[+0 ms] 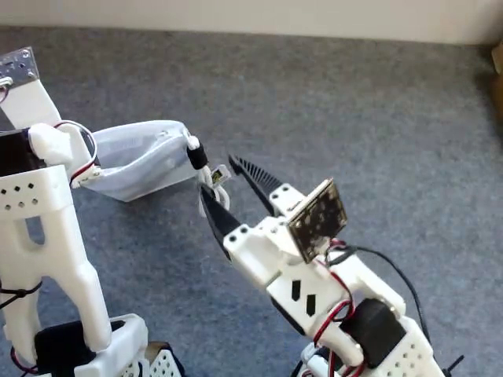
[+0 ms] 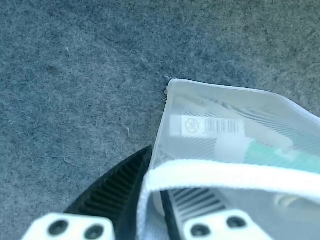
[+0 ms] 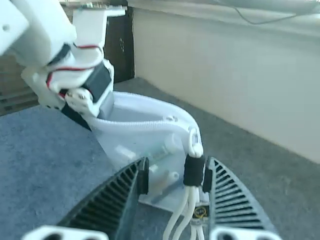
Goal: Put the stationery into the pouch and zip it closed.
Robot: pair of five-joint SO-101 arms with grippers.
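1. The grey carpeted table [image 1: 377, 102] is a soft, grippy base, so I would not expect anything on it to slide freely.
2. The translucent white mesh pouch [image 1: 137, 161] hangs above it at left, its long side running left to right. I judge it light and floppy: it will sag and bunch rather than hold its shape, so one end needs anchoring while the other is worked.
3. My left gripper [image 2: 155, 180] is at the pouch's left end. Its black ribbed jaws are pressed together on the white zip band and the mesh edge, which gives me that anchor.
4. My right gripper [image 3: 177, 165] sits just right of the pouch, jaws spread. The pull lies between them, close against one finger but not yet pinched.
5. The zip pull, a black sleeve on a white cord loop [image 3: 194, 170], hangs off the pouch's right end. The stiff sleeve is where I would take hold, since the cord is thin and limp and could slip out. I would pull it in line with the zip, toward the left gripper.
6. Stationery shows through the mesh: a teal-green stick-shaped item [image 2: 270, 152] and a white labelled piece [image 2: 207, 126]. They look loose inside. I cannot tell how far the zip has run.
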